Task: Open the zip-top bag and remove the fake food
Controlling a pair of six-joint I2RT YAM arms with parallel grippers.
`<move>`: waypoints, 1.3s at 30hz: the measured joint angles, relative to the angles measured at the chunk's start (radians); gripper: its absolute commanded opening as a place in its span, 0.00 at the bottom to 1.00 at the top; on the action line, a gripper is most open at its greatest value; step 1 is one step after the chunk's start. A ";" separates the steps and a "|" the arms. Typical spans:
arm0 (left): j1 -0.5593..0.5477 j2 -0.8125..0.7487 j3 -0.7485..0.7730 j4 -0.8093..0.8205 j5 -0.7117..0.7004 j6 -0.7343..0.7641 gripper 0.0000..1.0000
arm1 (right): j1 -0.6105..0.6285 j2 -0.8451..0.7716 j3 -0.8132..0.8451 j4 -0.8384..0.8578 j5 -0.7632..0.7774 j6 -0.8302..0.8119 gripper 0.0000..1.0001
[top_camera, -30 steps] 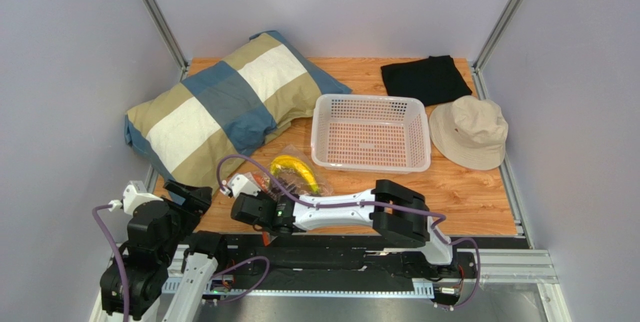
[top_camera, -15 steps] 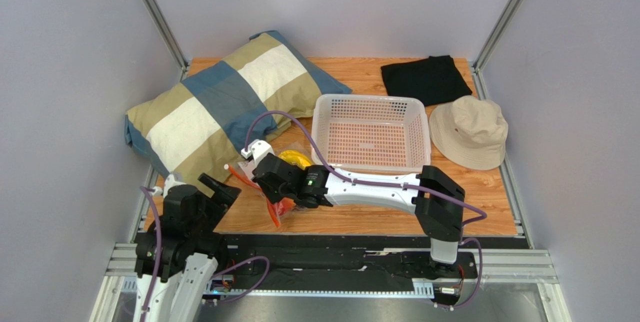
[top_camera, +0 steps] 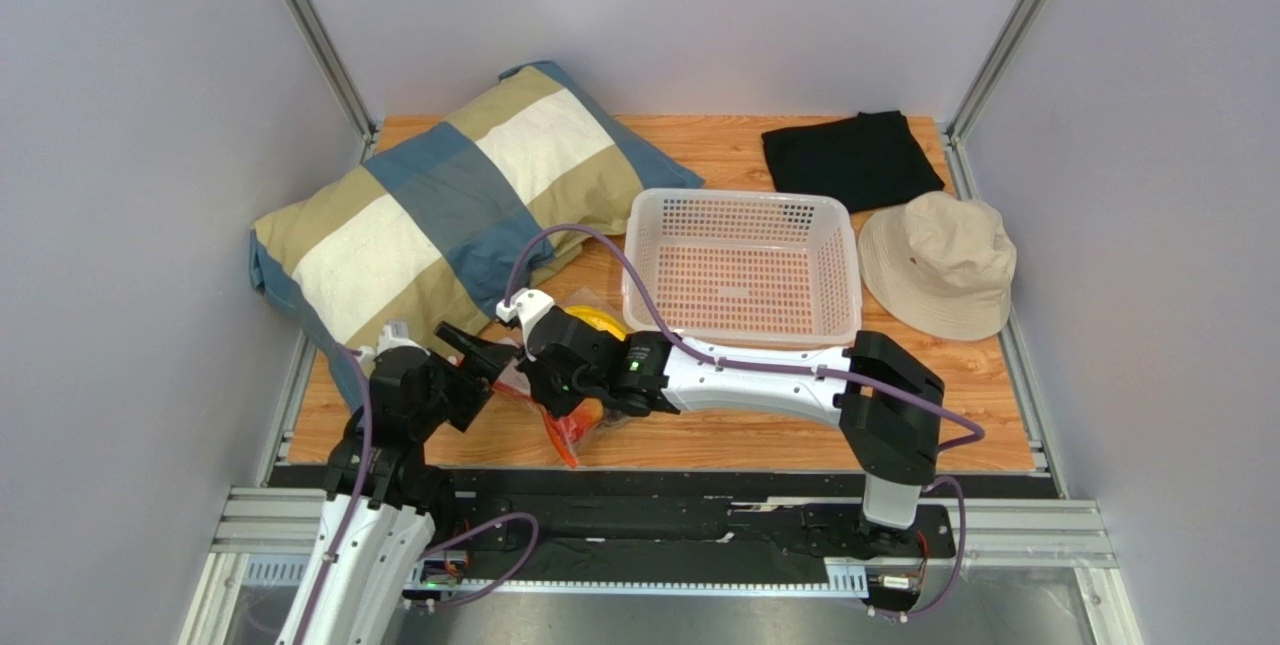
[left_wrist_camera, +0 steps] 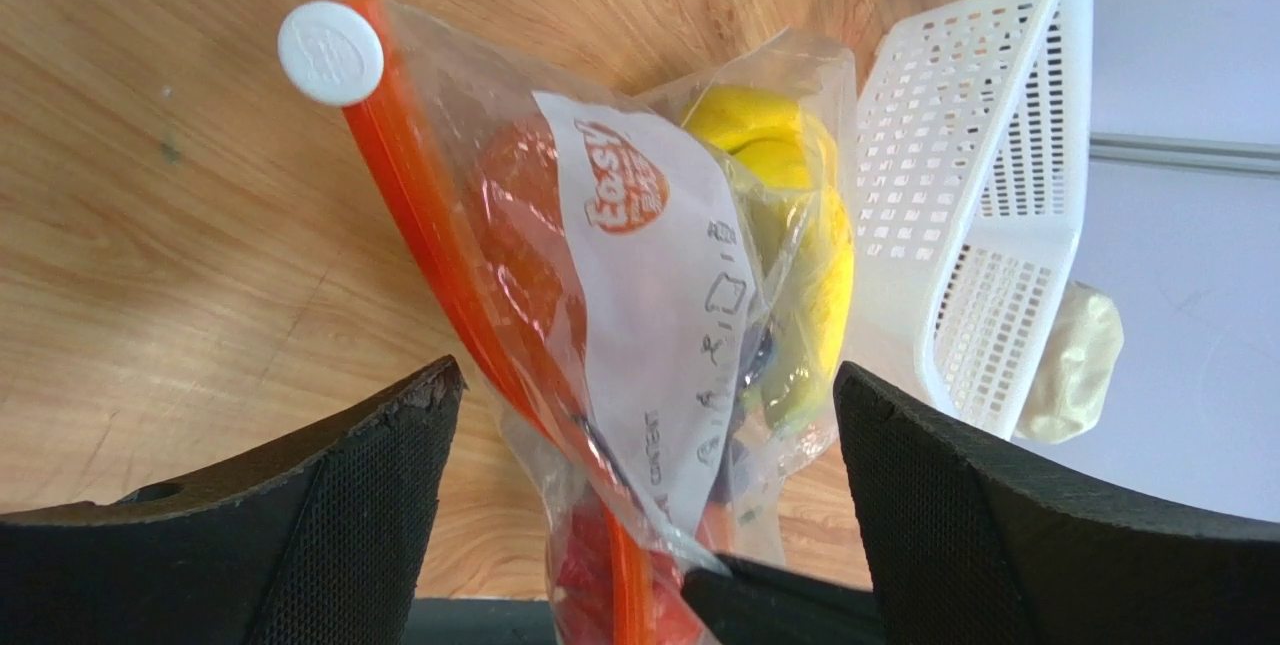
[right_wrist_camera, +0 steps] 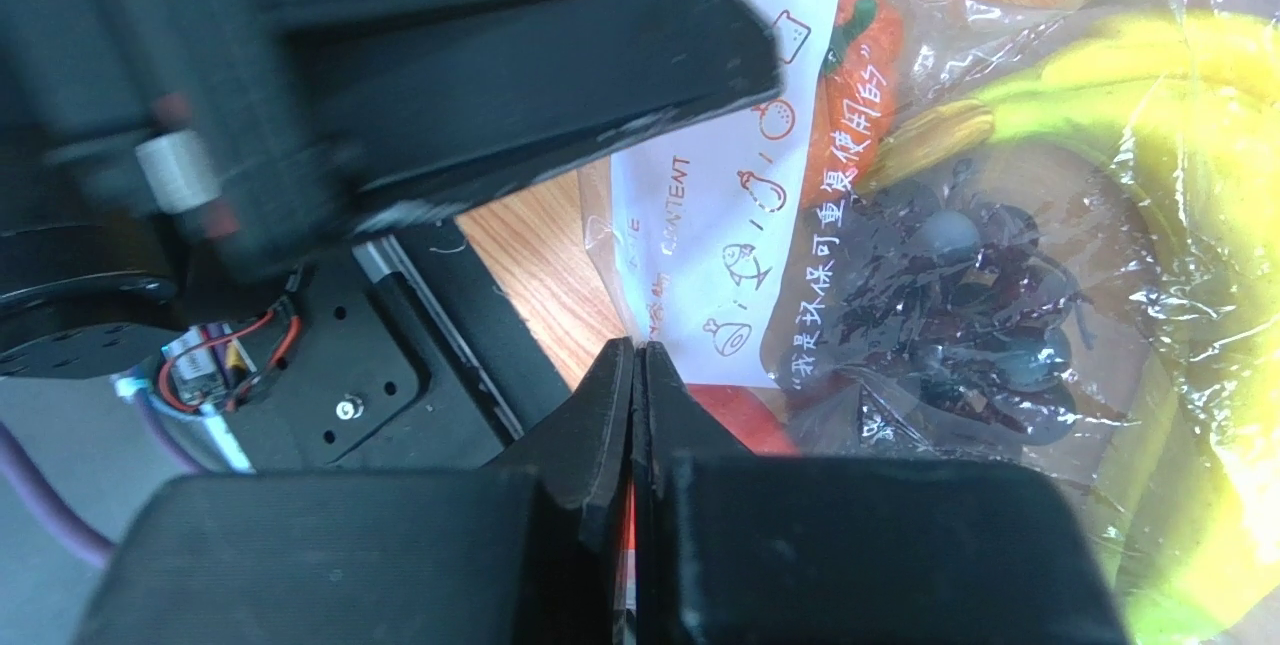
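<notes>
At the far left a striped pillow (top_camera: 451, 210) is lying across the back corner of the table (top_camera: 962, 390). In front of it the left gripper (left_wrist_camera: 646, 383) is reaching in from the near edge with its fingers spread wide. The bag (left_wrist_camera: 511, 210) is standing between them, touching neither. The bag is being held up on edge over the wood near the front, left of centre. Its orange strip (left_wrist_camera: 436, 248) is running down the left side, with a white slider (left_wrist_camera: 331, 53) sitting at the top end. A white label (left_wrist_camera: 661, 300) is facing the left wrist camera. Inside, a banana (left_wrist_camera: 781, 195), dark grapes (right_wrist_camera: 962, 300) and an orange fruit (right_wrist_camera: 869, 68) are pressing against the plastic. The right gripper (right_wrist_camera: 634, 390) is reaching across from the right, its fingers pressed together and pinching the bag's lower edge by the strip. Right of that a white basket (top_camera: 744, 263) is sitting on the table. A black cloth (top_camera: 852, 158) is lying behind it, and a beige hat (top_camera: 939, 263) is resting just beside its right wall.
</notes>
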 measured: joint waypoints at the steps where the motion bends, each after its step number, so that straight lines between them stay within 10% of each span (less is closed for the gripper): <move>1: 0.000 0.027 -0.005 0.027 0.004 -0.004 0.96 | -0.002 -0.006 -0.005 0.003 -0.008 0.004 0.00; 12: 0.000 0.153 -0.026 0.193 0.024 0.031 0.69 | -0.024 -0.040 -0.018 0.038 -0.119 0.056 0.00; 15: 0.000 0.134 -0.026 0.232 0.022 0.072 0.29 | -0.028 -0.042 -0.023 0.046 -0.149 0.064 0.00; 20: 0.000 0.127 -0.006 0.263 0.023 0.167 0.03 | -0.040 -0.064 -0.041 0.044 -0.180 0.071 0.22; 28: 0.000 0.217 0.142 0.200 0.043 0.351 0.00 | -0.084 -0.168 -0.042 -0.037 -0.218 0.023 0.80; 39: 0.000 0.337 0.403 0.171 0.346 0.741 0.00 | -0.320 -0.309 0.005 -0.113 -0.420 -0.211 0.91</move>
